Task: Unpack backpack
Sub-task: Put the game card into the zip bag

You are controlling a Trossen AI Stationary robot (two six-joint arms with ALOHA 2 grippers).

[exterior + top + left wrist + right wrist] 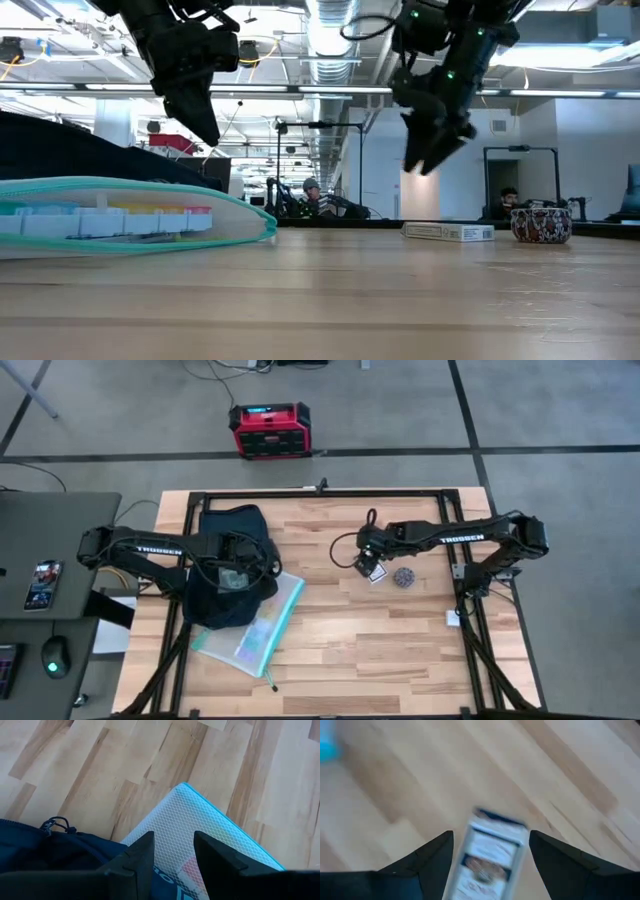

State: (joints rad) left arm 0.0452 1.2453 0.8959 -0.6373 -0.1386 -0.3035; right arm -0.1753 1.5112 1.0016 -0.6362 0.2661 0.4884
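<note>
The dark navy backpack (pixel 222 570) lies on the table's left part, and its lower edge rests on a teal-edged mesh pouch (pixel 258 622) that sticks out toward the near edge. My left gripper (pixel 173 836) hangs open above the backpack's right edge (pixel 55 851) and the pouch (pixel 205 815), holding nothing. Right of centre, a small white box (pixel 448 232) lies flat on the wood, with a small patterned bowl (pixel 540 224) beside it. My right gripper (pixel 491 834) hovers open over the box (pixel 492 857), clear of it in the low view.
A red-black box (pixel 268 430) stands on the floor beyond the table's far edge. A dark side desk (pixel 50 550) with a phone and a mouse adjoins the table's left edge. Bare wood lies between pouch and box. People sit in the room behind.
</note>
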